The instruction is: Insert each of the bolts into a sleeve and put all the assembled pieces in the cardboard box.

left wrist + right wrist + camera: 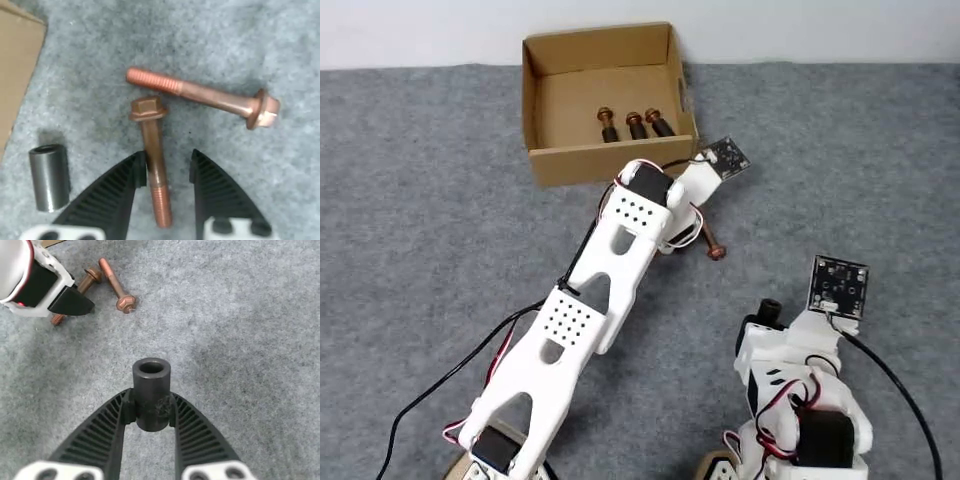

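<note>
**Stock at hand: two loose bolts, two sleeves, one box**

1. Surface [430, 200]: grey carpet-like covering, carrying everything listed.
2. Cardboard box [610, 162]: open-topped, at the far edge of the surface. It holds three assembled pieces [636, 125] in a row along its near wall.
3. Loose sleeve [49, 177]: dark, lying on the surface off to one side of my left fingers, between them and the box corner. Not touched.
4. Second bolt [200, 95]: copper, lying crosswise beyond the first bolt. Its threaded end is just beside the first bolt's head; I cannot tell whether they touch.
5. First bolt [151, 135]: copper, flat on the surface, head pointing away from me, shank running back between my left fingers.
6. My left fingers [137, 167]: partly spread, straddling that shank. One finger sits right against it and the other stands apart, so there is no grip.
7. Held sleeve [151, 385]: dark, its bore open toward the wrist camera, well apart from the bolts.
8. My right fingers [127, 407]: closed onto the held sleeve from both sides, above bare carpet.
</note>
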